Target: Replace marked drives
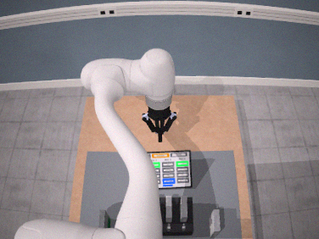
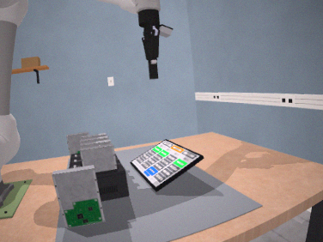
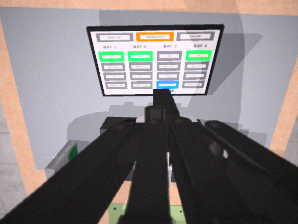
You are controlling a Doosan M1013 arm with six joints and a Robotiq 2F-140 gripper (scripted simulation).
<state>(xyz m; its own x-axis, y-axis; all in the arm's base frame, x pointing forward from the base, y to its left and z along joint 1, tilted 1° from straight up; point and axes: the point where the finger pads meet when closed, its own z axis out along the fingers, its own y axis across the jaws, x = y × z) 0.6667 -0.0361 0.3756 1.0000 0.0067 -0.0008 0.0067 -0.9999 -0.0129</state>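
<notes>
Screen (image 1: 174, 170) (image 2: 167, 166) (image 3: 155, 61) shows blue under bay 3, green elsewhere; likely rebuilding, so wait. Gripper (image 1: 159, 136) (image 2: 153, 74) (image 3: 161, 102) hangs clear, jaws closed, empty. Seen from above, dock (image 1: 189, 212) (image 2: 116, 183) (image 3: 116, 121) sits at the screen's six o'clock, loose drives (image 1: 215, 223) (image 2: 77, 189) at dock's three and nine.

Soft, even light fills the room; shadows stretch across the grey mat (image 1: 114, 169) (image 2: 185, 214) (image 3: 45, 75). Fine grain blurs the screen's (image 1: 174, 169) (image 2: 167, 163) (image 3: 156, 60) small lettering.
</notes>
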